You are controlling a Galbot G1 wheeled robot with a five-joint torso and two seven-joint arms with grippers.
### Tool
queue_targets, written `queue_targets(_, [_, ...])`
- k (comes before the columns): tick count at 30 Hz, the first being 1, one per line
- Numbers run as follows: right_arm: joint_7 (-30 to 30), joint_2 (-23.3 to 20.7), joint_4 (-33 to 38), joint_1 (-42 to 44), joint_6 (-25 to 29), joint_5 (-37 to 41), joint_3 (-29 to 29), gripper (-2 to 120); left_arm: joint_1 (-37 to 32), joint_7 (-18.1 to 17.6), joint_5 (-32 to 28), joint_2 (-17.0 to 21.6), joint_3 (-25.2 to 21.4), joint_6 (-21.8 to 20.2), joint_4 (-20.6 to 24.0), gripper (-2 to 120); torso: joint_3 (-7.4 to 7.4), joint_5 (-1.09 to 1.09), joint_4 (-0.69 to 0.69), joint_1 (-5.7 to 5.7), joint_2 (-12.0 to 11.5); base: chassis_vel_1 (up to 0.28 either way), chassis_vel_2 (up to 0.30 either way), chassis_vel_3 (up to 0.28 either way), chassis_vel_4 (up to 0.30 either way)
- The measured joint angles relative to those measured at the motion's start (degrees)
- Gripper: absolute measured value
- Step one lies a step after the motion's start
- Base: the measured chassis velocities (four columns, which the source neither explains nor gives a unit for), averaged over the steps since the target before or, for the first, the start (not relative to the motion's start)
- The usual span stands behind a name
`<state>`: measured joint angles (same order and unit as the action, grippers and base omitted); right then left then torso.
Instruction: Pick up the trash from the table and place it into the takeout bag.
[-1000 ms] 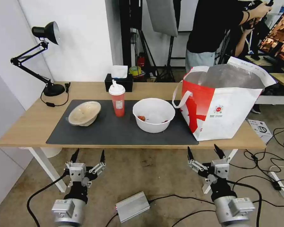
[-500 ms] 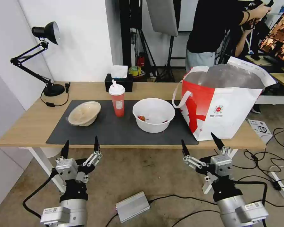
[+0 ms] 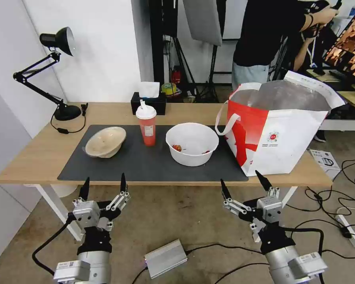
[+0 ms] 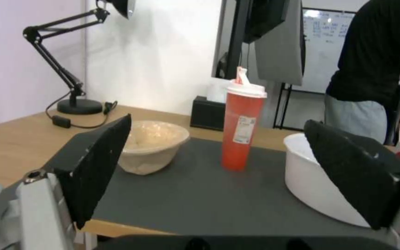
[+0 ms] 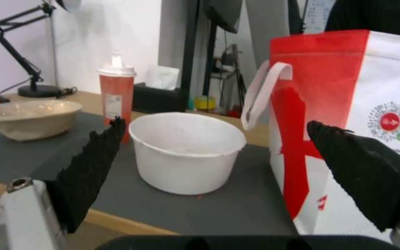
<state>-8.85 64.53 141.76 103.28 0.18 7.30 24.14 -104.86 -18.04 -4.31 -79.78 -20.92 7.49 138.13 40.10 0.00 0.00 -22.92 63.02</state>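
Observation:
On the table (image 3: 35,154), a dark mat (image 3: 146,163) carries three pieces of trash: a beige pulp bowl (image 3: 105,141) at the left, a red cup with lid and straw (image 3: 147,127) in the middle, and a white bowl with red bits (image 3: 192,144) to its right. The takeout bag (image 3: 280,134) stands open at the table's right end. My left gripper (image 3: 104,178) is open in front of the table's front edge, facing the pulp bowl (image 4: 151,146) and the cup (image 4: 242,128). My right gripper (image 3: 240,177) is open too, facing the white bowl (image 5: 188,151) and the bag (image 5: 348,104).
A black desk lamp (image 3: 55,51) stands at the back left and a black tissue box (image 3: 148,101) sits behind the cup. On the floor lie a silver box (image 3: 165,258), cables and a small carton (image 3: 323,159). A person stands behind the bag.
Both grippers have risen in front of the table's front edge, and the right one has drifted left. The bowls, cup and bag have not moved.

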Motion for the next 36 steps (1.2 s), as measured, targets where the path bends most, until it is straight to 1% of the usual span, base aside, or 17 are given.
queue_targets(6, [2.55, -2.29, 0.1, -1.32, 0.19, 3.59, 1.49, 100, -0.38, 0.26, -0.26, 0.09, 0.14, -0.12, -0.09, 100, 0.0, 0.0, 0.0, 0.0, 0.0, 0.0, 0.0, 0.0, 0.0])
queue_targets(7, [3.7, -3.23, 0.03, -1.82, 0.51, 5.12, 2.1, 100, -0.49, 0.31, -0.3, 0.07, 0.17, -0.12, -0.09, 100, 0.0, 0.0, 0.0, 0.0, 0.0, 0.0, 0.0, 0.0, 0.0])
queue_targets(9, [3.99, -3.54, -0.02, -1.99, 0.62, 5.58, 2.27, 100, -0.51, 0.32, -0.3, 0.04, 0.17, -0.12, -0.09, 100, 0.0, 0.0, 0.0, 0.0, 0.0, 0.0, 0.0, 0.0, 0.0])
queue_targets(11, [5.75, -6.47, -0.7, -3.7, 1.4, 8.9, 3.69, 100, -0.71, 0.35, -0.31, -0.14, 0.17, -0.13, -0.06, 100, 0.0, 0.01, 0.0, 0.0, 0.0, 0.0, 0.0, 0.0, 0.0])
queue_targets(12, [5.75, -6.47, -0.7, -3.7, 1.4, 8.9, 3.69, 100, -0.71, 0.35, -0.31, -0.14, 0.17, -0.13, -0.06, 100, 0.0, 0.01, 0.0, 0.0, 0.0, 0.0, 0.0, 0.0, 0.0])
queue_targets(15, [6.37, -9.72, -1.51, -5.41, 1.42, 11.49, 4.78, 100, -0.95, 0.35, -0.34, -0.25, 0.02, -0.13, -0.05, 100, 0.0, 0.0, 0.0, 0.0, 0.0, 0.0, 0.0, 0.0, 0.0])
queue_targets(16, [6.37, -9.72, -1.51, -5.41, 1.42, 11.49, 4.78, 100, -0.95, 0.35, -0.34, -0.25, 0.02, -0.13, -0.05, 100, 0.0, 0.0, 0.0, 0.0, 0.0, 0.0, 0.0, 0.0, 0.0])
queue_targets(20, [6.83, -13.87, -2.5, -7.62, 1.41, 13.89, 5.14, 100, -1.05, 0.33, -0.36, -0.42, -0.26, -0.12, -0.04, 100, 0.0, 0.0, 0.0, 0.0, 0.0, 0.0, 0.0, 0.0, 0.0])
queue_targets(21, [6.83, -13.87, -2.5, -7.62, 1.41, 13.89, 5.14, 100, -1.05, 0.33, -0.36, -0.42, -0.26, -0.12, -0.04, 100, 0.0, 0.0, 0.0, 0.0, 0.0, 0.0, 0.0, 0.0, 0.0])
queue_targets(23, [7.91, -15.59, -3.1, -9.21, 1.33, 14.5, 5.69, 100, -1.2, 0.33, -0.36, -0.79, -0.26, -0.1, -0.04, 100, 0.0, 0.0, 0.0, 0.0, 0.0, 0.0, 0.0, 0.0, 0.0])
queue_targets(24, [8.04, -15.89, -3.24, -9.56, 1.31, 14.63, 5.78, 100, -1.22, 0.33, -0.36, -0.89, -0.26, -0.09, -0.04, 100, 0.0, 0.0, 0.0, 0.0, 0.0, 0.0, 0.0, 0.0, 0.0])
queue_targets(25, [8.29, -17.23, -3.8, -11.01, 1.25, 15.54, 6.08, 100, -1.27, 0.35, -0.34, -1.31, -0.27, -0.05, -0.05, 100, 0.0, 0.01, 0.0, 0.0, 0.0, 0.0, 0.0, 0.0, 0.0])
queue_targets(26, [8.29, -17.23, -3.8, -11.01, 1.25, 15.54, 6.08, 100, -1.27, 0.35, -0.34, -1.31, -0.27, -0.05, -0.05, 100, 0.0, 0.01, 0.0, 0.0, 0.0, 0.0, 0.0, 0.0, 0.0])
queue_targets(29, [8.37, -19.92, -4.82, -13.1, 1.06, 17.62, 6.58, 100, -1.37, 0.43, -0.11, -1.86, -0.27, -0.02, -0.29, 100, 0.0, 0.0, 0.0, 0.0, 0.0, 0.0, 0.0, 0.0, 0.0])
queue_targets(30, [8.37, -19.92, -4.82, -13.1, 1.06, 17.62, 6.58, 100, -1.37, 0.43, -0.11, -1.86, -0.27, -0.02, -0.29, 100, 0.0, 0.0, 0.0, 0.0, 0.0, 0.0, 0.0, 0.0, 0.0])
queue_targets(33, [8.93, -22.5, -5.86, -14.52, 1.02, 20.52, 6.77, 100, -1.33, 0.45, 0.29, -1.32, -0.14, -0.09, -0.76, 100, 0.01, 0.0, 0.0, 0.01, 0.0, 0.0, 0.0, 0.0, 0.0])
queue_targets(36, [9.56, -23.62, -6.33, -15.17, 1.01, 21.57, 6.79, 100, -1.02, 0.46, 0.27, -0.66, -0.04, -0.13, -1.06, 100, 0.0, 0.0, 0.0, 0.01, 0.0, 0.0, 0.0, 0.0, 0.0])
